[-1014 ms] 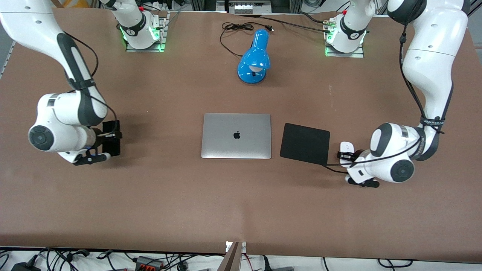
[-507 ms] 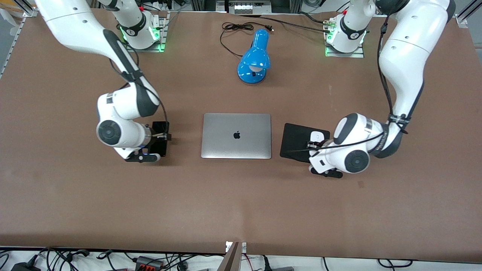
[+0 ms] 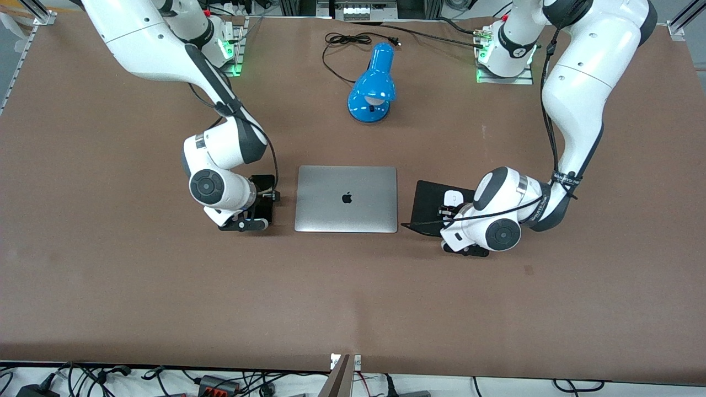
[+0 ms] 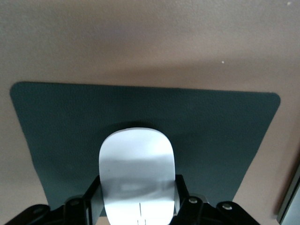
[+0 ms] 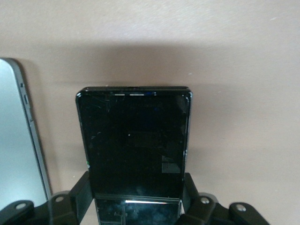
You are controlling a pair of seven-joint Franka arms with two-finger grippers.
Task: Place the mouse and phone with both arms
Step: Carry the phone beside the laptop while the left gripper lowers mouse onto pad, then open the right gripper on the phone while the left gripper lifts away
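My left gripper [image 3: 448, 208] is shut on the white mouse [image 3: 453, 197] and holds it over the black mouse pad [image 3: 427, 207]. In the left wrist view the mouse [image 4: 137, 173] sits between the fingers [image 4: 93, 197] with the pad [image 4: 211, 126] below it. My right gripper [image 3: 268, 199] is shut on the black phone [image 3: 265, 207], just beside the laptop [image 3: 346, 198] at the right arm's end of it. In the right wrist view the phone [image 5: 136, 140] is gripped by its sides, and the laptop's edge [image 5: 16, 140] shows beside it.
A blue desk lamp [image 3: 373, 85] with a black cord [image 3: 345, 41] lies farther from the front camera than the laptop, between the two arm bases. The brown table [image 3: 353, 309] stretches wide toward the front camera.
Both arms moved inward. The right gripper carried the phone close beside the laptop. The left gripper carried the mouse from the pad's outer edge to over the pad.
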